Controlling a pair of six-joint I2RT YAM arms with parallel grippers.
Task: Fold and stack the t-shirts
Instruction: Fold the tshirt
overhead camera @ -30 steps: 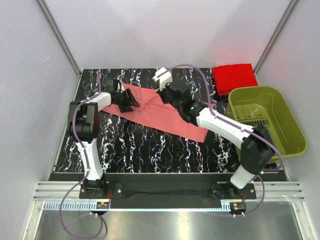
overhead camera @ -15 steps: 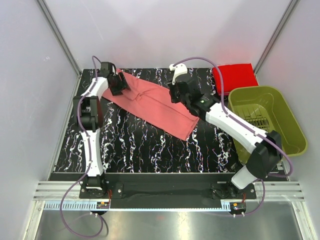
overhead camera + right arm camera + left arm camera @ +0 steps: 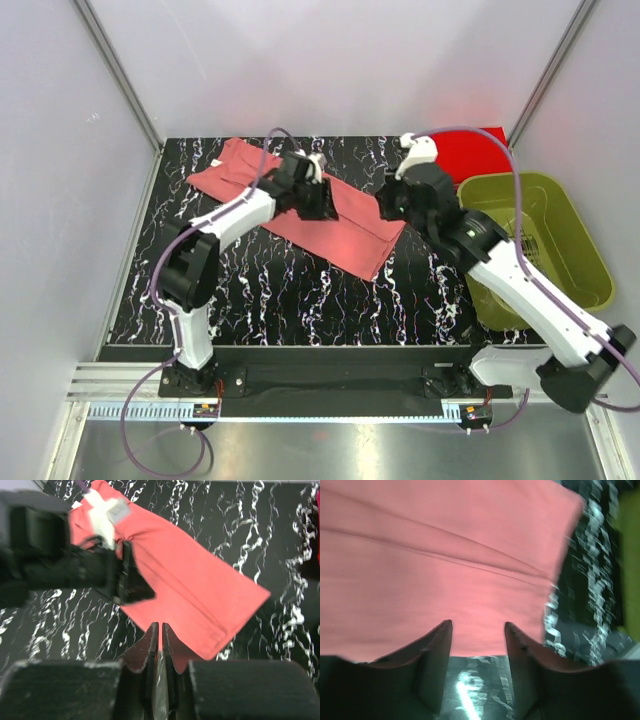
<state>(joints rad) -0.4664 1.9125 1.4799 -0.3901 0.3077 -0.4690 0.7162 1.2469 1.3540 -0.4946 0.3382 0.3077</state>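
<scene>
The salmon-pink t-shirt [image 3: 352, 228] lies folded into a long strip, running slantwise from the far left corner to the middle of the black marbled table. My left gripper [image 3: 320, 198] hovers over the strip's middle, open; in its wrist view the pink cloth [image 3: 445, 555] fills the view beyond the empty left gripper [image 3: 477, 627]. My right gripper [image 3: 392, 205] hangs above the strip's right end, and in its wrist view the right gripper [image 3: 160, 626] is shut to a thin slit with nothing in it, the shirt [image 3: 200, 587] below. The folded red t-shirt [image 3: 478, 142] lies at the far right, partly hidden by the right arm.
An olive-green basket [image 3: 585, 245] stands at the right edge of the table, next to the red shirt. Grey walls close in on the table at the left, back and right. Bare marbled surface [image 3: 270, 290] lies between the strip and the arm bases.
My left arm swung from the far left corner to the strip's middle. My right arm rose and drew back to the right, its jaws closing. The shirt's left end now lies spread out.
</scene>
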